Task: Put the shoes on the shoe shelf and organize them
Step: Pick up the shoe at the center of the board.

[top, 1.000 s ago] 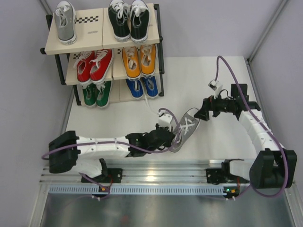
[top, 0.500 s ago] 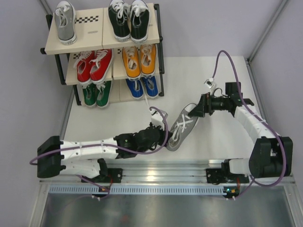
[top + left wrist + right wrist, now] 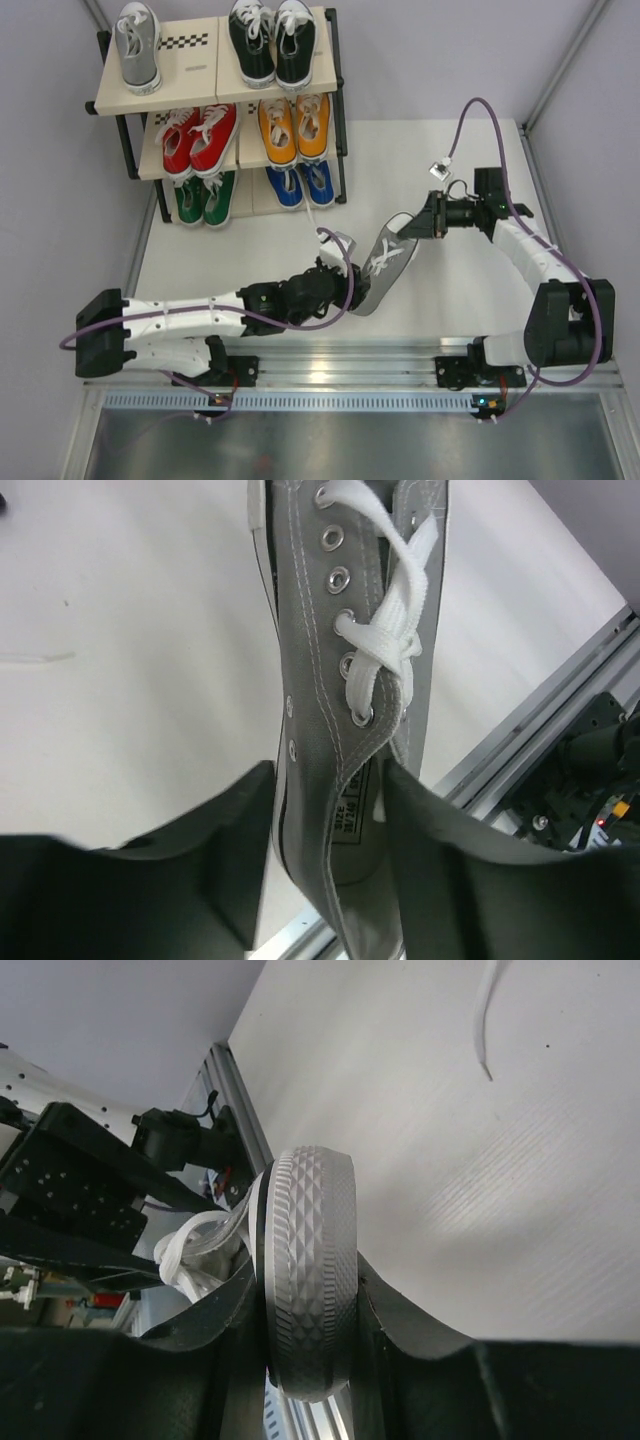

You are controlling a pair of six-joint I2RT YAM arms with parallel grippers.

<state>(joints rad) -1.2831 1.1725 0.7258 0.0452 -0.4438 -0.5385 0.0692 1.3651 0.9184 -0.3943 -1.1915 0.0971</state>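
A grey shoe (image 3: 385, 262) hangs on its side between my two arms over the white table. My right gripper (image 3: 418, 225) is shut on its white toe cap (image 3: 310, 1250), with a finger pressed against each side. My left gripper (image 3: 350, 290) stands open around the heel end. In the left wrist view the grey canvas side (image 3: 350, 650) passes between the fingers (image 3: 200, 860), and there is a gap on the left. The shoe shelf (image 3: 190, 62) at the back left holds one grey shoe (image 3: 138, 42) and black (image 3: 272, 40), red (image 3: 200, 138), orange (image 3: 293, 128), green (image 3: 205, 198) and blue (image 3: 302, 185) pairs.
An aluminium rail (image 3: 330, 375) runs along the near edge of the table, under both arm bases. A loose white lace (image 3: 318, 215) trails from the blue pair onto the table. Grey walls close in the left, the back and the right.
My right gripper has reached the shoe's toe and shut on it. My left gripper has opened at the heel and drawn back a little. The shoe has tipped more onto its side.
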